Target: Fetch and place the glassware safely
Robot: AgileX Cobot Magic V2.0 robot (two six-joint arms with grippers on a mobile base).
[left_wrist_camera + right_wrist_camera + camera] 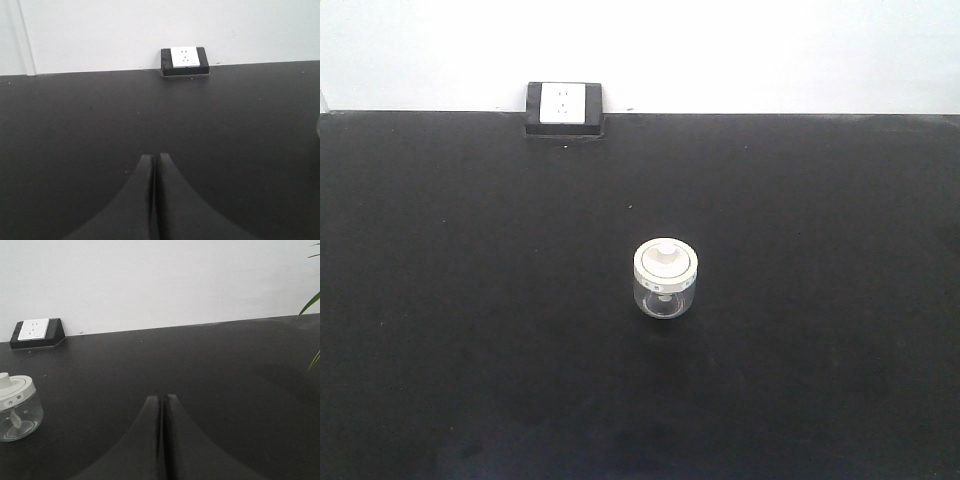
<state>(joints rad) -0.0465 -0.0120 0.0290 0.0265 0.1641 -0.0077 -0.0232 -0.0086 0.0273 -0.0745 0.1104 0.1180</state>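
The glassware, a small squat clear glass jar with a round cream-white lid and central knob, stands upright in the middle of the black table. It also shows at the far left of the right wrist view. My left gripper is shut and empty, low over bare table, with a sliver of the jar at the right edge of its view. My right gripper is shut and empty, to the right of the jar and well apart from it. Neither gripper shows in the front view.
A white socket in a black box sits at the table's far edge against the white wall; it also shows in the left wrist view and the right wrist view. Green plant leaves reach in at the right.
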